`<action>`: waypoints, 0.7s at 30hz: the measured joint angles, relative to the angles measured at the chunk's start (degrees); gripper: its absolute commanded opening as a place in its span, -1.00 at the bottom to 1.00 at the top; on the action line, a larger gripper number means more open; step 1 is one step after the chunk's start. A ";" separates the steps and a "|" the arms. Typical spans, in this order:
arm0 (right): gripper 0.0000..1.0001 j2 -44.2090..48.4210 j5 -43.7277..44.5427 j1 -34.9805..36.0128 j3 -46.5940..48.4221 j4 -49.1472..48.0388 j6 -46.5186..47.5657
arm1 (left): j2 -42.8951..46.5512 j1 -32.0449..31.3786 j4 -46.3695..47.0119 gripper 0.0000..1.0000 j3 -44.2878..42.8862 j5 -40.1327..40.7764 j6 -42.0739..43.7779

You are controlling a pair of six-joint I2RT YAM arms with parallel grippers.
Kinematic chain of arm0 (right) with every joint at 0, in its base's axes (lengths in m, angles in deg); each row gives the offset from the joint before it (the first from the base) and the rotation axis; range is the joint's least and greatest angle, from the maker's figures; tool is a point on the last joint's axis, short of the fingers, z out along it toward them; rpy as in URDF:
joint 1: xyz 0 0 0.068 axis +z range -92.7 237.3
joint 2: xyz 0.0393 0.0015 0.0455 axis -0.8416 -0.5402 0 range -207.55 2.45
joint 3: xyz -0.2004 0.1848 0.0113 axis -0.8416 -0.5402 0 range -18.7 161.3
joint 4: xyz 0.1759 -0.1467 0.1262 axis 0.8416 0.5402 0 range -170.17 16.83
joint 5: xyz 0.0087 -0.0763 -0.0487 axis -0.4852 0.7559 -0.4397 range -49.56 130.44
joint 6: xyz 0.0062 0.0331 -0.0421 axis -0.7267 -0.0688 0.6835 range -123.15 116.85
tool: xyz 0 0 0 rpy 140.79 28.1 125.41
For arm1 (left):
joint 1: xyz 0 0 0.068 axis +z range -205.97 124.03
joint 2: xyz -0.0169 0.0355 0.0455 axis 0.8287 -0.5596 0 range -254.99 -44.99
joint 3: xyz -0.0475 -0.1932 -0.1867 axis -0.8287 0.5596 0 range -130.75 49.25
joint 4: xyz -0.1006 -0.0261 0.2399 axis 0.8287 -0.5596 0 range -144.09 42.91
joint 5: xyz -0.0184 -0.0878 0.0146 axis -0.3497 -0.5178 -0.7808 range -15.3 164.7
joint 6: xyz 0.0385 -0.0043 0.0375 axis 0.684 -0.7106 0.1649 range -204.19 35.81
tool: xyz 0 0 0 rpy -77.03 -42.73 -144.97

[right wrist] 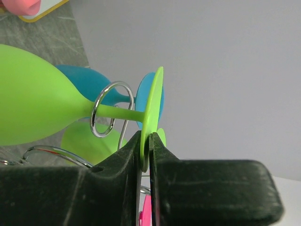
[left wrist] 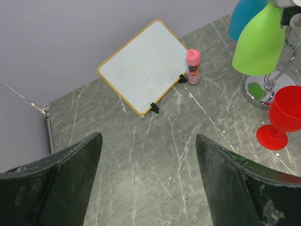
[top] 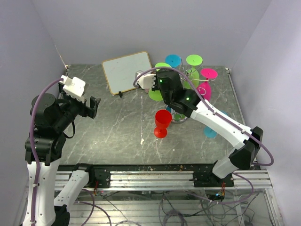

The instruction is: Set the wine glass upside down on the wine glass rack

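Between the right jaws, clenched tight, sits the foot disc of the green wine glass (right wrist: pixel 37 108). Its stem runs out ahead of them through a wire loop of the wine glass rack (left wrist: pixel 251 96), bowl beyond the loop. Ahead of the left jaws, spread wide and holding nothing, a whiteboard (left wrist: pixel 143 63) leans against the back wall.

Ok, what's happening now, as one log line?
right fingers: shut on green glass foot | green glass: stem in rack loop | left fingers: open, empty | red glass: upright
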 measured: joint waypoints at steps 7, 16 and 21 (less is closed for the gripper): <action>-0.80 0.33 -0.68 0.09 -0.52 1.38 -0.76 | 0.07 0.00 0.04 0.81 0.42 -0.46 0.00; -0.73 0.39 -0.79 0.15 -1.20 2.23 -1.14 | 0.07 0.00 0.02 0.81 0.46 -0.61 0.13; -0.69 0.85 -0.79 0.15 -1.20 2.62 -1.38 | 0.07 0.00 0.02 0.81 0.46 -0.63 0.39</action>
